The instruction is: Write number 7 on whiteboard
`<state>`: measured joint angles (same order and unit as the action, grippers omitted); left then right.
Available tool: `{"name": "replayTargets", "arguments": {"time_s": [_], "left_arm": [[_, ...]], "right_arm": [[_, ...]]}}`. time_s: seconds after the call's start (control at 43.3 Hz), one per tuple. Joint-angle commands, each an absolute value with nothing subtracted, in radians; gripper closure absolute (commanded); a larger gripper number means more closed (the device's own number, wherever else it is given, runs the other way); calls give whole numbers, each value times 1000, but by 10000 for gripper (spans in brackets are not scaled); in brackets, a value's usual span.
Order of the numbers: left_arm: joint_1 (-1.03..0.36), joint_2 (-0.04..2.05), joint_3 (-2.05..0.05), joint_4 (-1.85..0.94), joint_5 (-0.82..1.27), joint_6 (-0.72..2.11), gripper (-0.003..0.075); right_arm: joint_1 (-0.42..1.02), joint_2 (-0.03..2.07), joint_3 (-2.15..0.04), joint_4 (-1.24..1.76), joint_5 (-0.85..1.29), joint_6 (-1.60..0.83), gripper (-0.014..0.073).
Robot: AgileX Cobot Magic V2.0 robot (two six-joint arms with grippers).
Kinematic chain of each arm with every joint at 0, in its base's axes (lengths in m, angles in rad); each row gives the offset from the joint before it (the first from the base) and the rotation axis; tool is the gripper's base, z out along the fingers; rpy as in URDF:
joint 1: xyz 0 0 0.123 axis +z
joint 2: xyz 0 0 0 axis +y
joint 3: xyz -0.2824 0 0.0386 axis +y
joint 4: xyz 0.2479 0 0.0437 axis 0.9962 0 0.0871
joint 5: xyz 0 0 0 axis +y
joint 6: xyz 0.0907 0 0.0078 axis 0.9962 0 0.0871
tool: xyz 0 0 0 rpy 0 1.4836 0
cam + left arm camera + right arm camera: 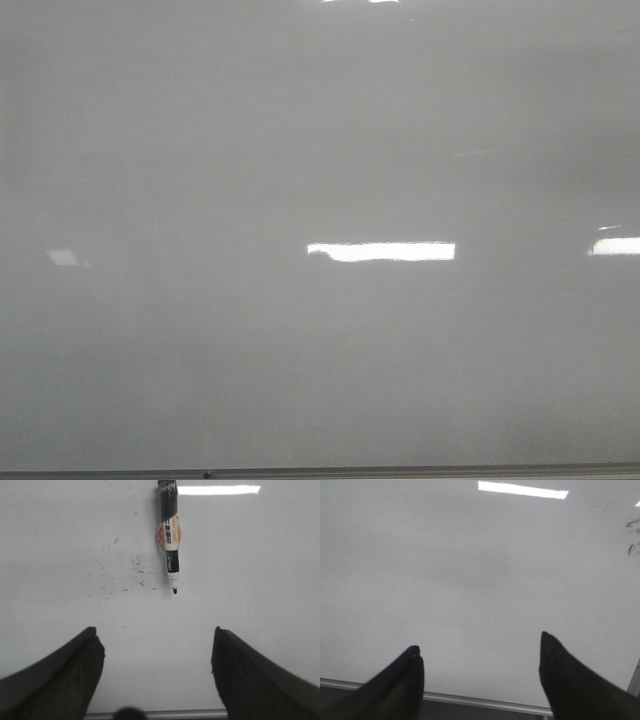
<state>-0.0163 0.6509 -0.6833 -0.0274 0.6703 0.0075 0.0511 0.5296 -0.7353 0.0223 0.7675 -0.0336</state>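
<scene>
The whiteboard (pixel 320 350) fills the front view as a glossy grey surface with bright glare bars; no number 7 shows on it in any view. In the left wrist view a marker pen (pixel 170 535) lies on the whiteboard (pixel 250 580), uncapped black tip pointing toward my left gripper (pixel 156 635), which stands open and empty some way short of it. My right gripper (pixel 479 645) is open too, hovering over bare whiteboard (pixel 470 570) near its edge. Neither gripper appears in the front view.
Faint black smudges (pixel 135 565) mark the board beside the marker, and more smudges (pixel 632 535) show in the right wrist view. A thin metal edge strip (pixel 400 470) borders the board, seen also as a strip (pixel 190 713) and a strip (pixel 485 702) near the fingers.
</scene>
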Motion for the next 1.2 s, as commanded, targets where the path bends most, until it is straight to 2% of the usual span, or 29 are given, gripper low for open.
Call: {"name": "replayTargets", "arguments": {"time_s": [0.0,0.324,0.739,1.179], "left_arm": [[-22,721,-719,-67,561,11,211],[-24,960,-720,-117,328,11,274],[-83,1242,-774,-118,156,11,283],[-83,1384,-829,-118,32,11,284]], "right_arm": [[53,540,-761,30,698,-41,74],[53,540,-761,30,698,-41,74],[53,540,-761,30,698,-41,74],[53,540,-761,30,698,-41,74]]}}
